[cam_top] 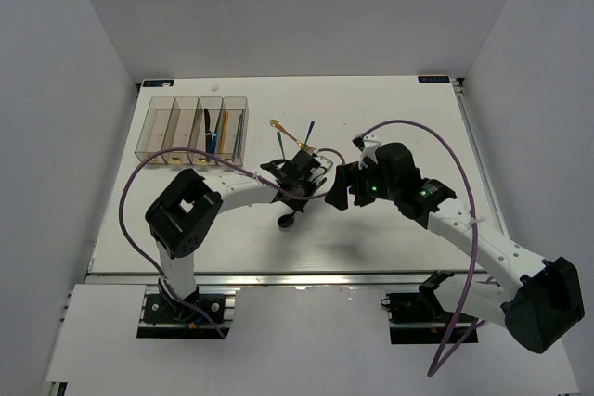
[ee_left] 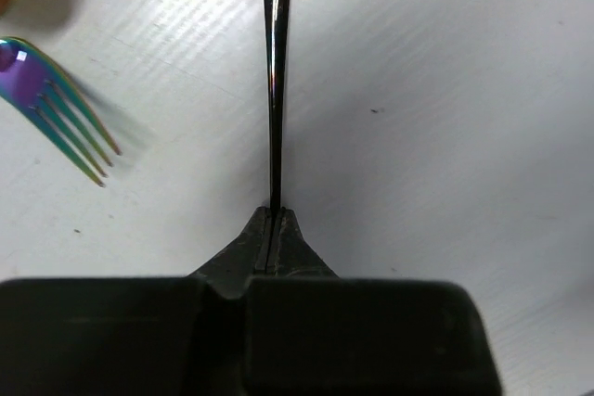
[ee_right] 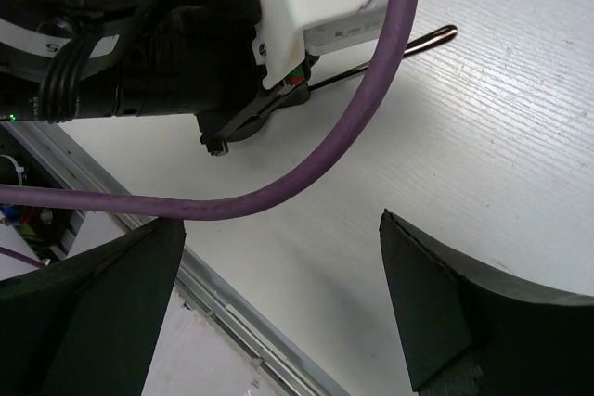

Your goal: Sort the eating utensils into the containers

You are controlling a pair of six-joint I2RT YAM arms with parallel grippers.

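A slim dark utensil [ee_left: 275,90] is pinched between the pressed-together fingers of the left gripper [ee_left: 275,220], near the middle of the table [cam_top: 390,99]. Only its thin edge is presented to the left wrist view, where it runs straight out from the fingertips and leaves the frame. A glossy finish with a faint rainbow sheen is seen along it. In the right wrist view its free end is shown to be rounded and a little wider than the shaft. It is a spoon.

A fork [ee_left: 65,127] is seen on the table to the left of the held piece, apart from it. It has four tines and is metallic, shading from green to purple. A gold fork [cam_top: 277,124] is laid beyond the gripper, toward the far edge. The held spoon's black bowl [cam_top: 286,221] is seen at the near side of the left wrist.

The right gripper [ee_right: 280,220] is spread wide, just right of the left one, with only table between its matte black fingers. A smooth purple cable [ee_right: 367,118] is curved across its view.

The bins [cam_top: 156,132] are four narrow, clear brownish boxes joined in a row at the table's far left, well apart from both grippers. Black, orange and blue pieces are held in the third from the left, and blue-green ones in the fourth. Small yellow marks are seen at the near ends. The white tabletop is finely streaked.
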